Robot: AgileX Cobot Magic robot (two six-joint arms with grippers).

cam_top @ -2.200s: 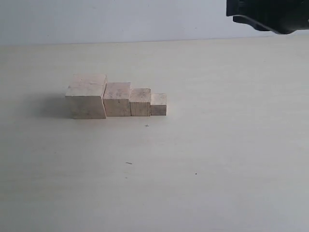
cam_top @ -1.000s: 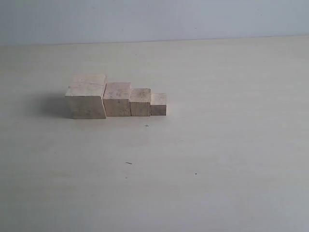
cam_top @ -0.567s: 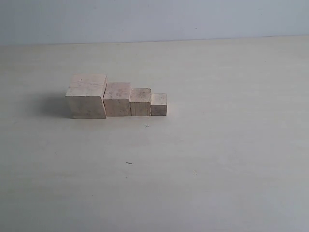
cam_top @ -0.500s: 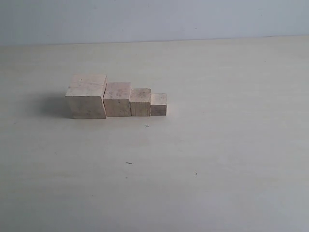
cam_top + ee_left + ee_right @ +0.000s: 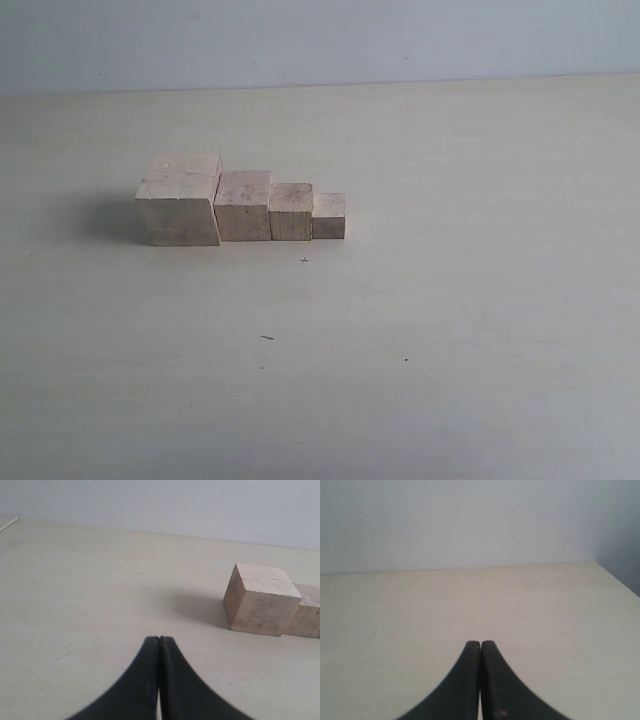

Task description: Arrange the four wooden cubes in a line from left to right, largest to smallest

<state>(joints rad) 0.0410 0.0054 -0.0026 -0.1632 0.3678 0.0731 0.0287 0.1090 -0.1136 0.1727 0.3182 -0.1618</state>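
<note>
- Cubes touch in a row on the counter, biggest to smallest.
- Left fingers are pressed shut, holding nothing; the biggest cube sits well ahead of them.
- Right fingers are pressed shut too, with counter ahead.

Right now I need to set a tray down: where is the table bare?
Bare table right of the smallest cube, in front of the row and behind it. Crowded only at the four cubes, packed side by side left of centre.
</note>
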